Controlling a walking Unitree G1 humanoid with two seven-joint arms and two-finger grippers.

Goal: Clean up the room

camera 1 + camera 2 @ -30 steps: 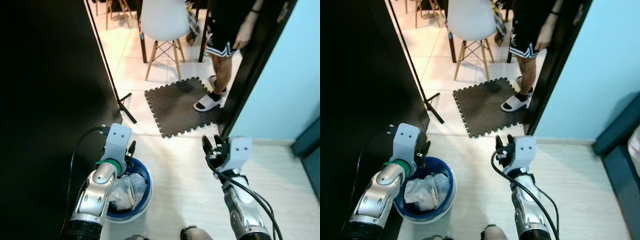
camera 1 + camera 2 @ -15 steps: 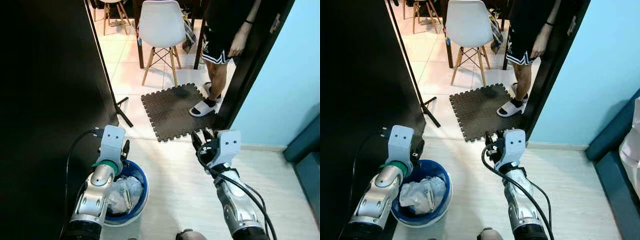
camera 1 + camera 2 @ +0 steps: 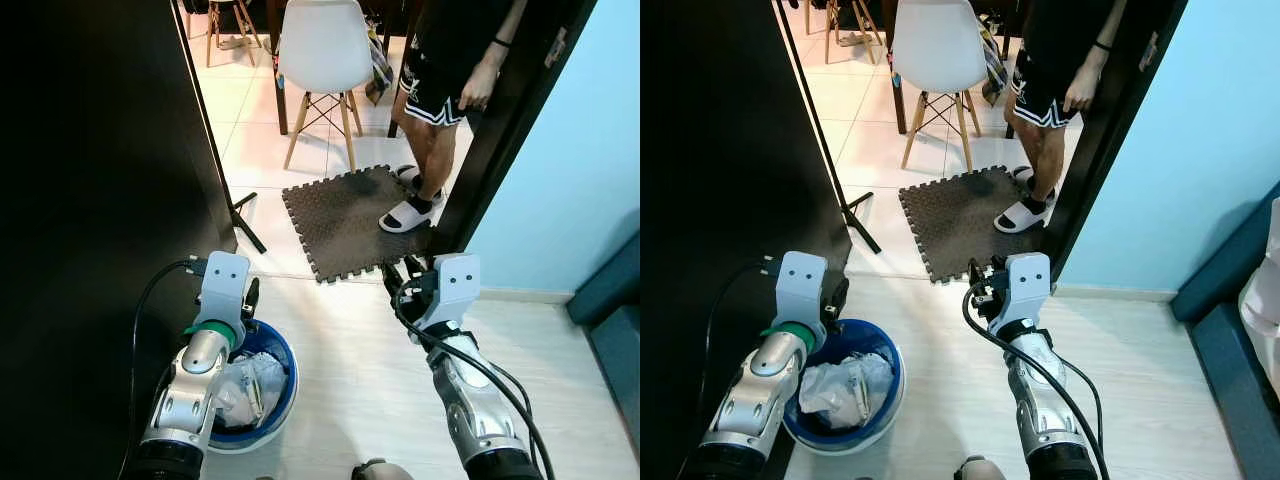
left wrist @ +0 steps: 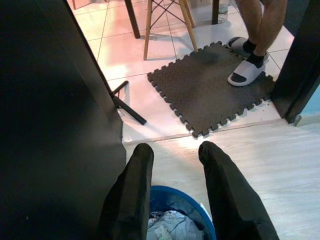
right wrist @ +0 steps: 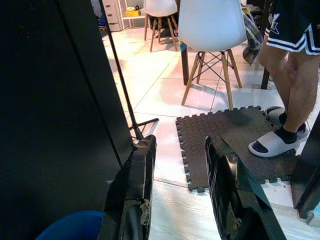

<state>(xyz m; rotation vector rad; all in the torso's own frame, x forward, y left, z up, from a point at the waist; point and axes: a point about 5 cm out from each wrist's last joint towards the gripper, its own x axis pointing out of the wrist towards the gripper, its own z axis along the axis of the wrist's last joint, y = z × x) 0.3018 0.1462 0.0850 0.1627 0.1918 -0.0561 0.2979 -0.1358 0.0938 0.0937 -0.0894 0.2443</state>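
Observation:
A blue bin (image 3: 283, 362) holding crumpled white trash (image 3: 245, 385) stands on the pale floor against the dark wall on my left. My left gripper (image 4: 175, 147) hangs open just above the bin's far rim (image 4: 172, 194), nothing between its fingers (image 4: 135, 185). My right gripper (image 5: 180, 141) is open and empty too, held out over the bare floor to the right of the bin (image 5: 70, 227), pointing towards the doorway. In the eye views the left gripper (image 3: 252, 298) and right gripper (image 3: 400, 280) sit about level with each other.
A person (image 3: 445, 70) in white slides stands on a dark foam mat (image 3: 350, 225) in the doorway. Behind it is a white chair (image 3: 325, 45). A black tripod leg (image 3: 240, 215) leans along the dark wall. A dark door frame (image 3: 500, 130), blue wall and dark furniture (image 3: 610, 290) lie right.
The camera has shifted, bringing the chair and person further into view. Both arms keep roughly the same pose. The person has shifted one leg on the mat.

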